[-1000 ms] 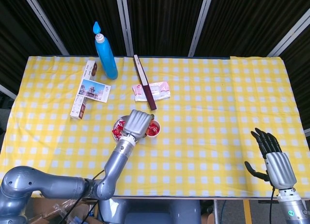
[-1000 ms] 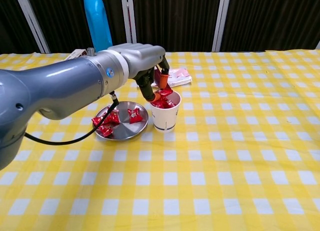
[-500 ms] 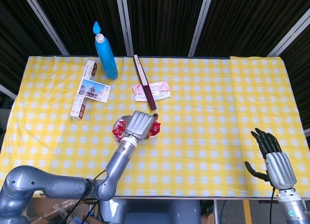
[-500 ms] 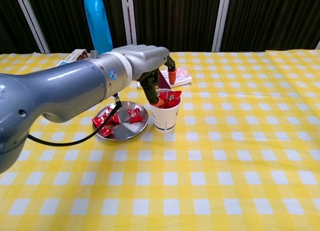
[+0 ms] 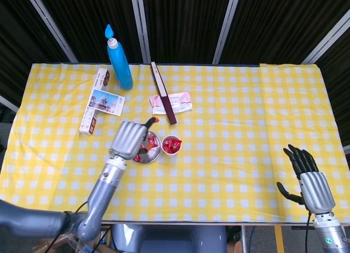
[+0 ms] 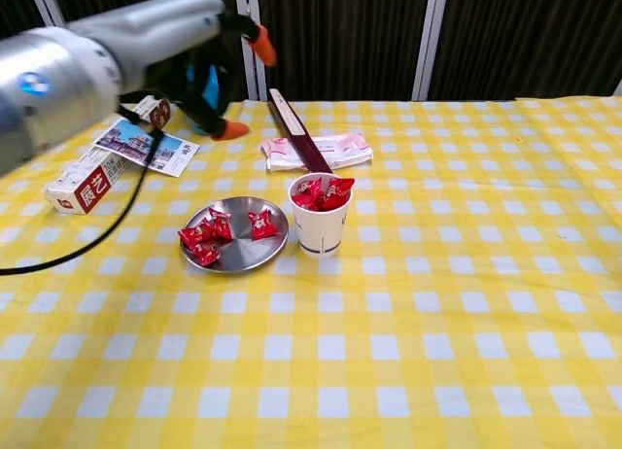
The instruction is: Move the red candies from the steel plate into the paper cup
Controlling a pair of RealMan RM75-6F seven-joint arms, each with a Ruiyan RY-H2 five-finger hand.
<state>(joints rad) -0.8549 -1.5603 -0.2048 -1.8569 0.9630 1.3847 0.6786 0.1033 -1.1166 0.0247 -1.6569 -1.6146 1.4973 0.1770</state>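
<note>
The steel plate holds several red candies, left of the white paper cup. The cup is heaped with red candies. My left hand hangs well above the table, up and left of the plate, fingers spread and nothing in them. From the head view, the left hand covers the left part of the plate, and the cup stands free to its right. My right hand is open near the table's front right edge, far from both.
A blue bottle stands at the back left. A long dark red box and a pink packet lie behind the cup. A postcard and a small carton lie left of the plate.
My left hand has let go of a candy over the cup, then risen and swung left with fingers spread. The right hand has not moved.
</note>
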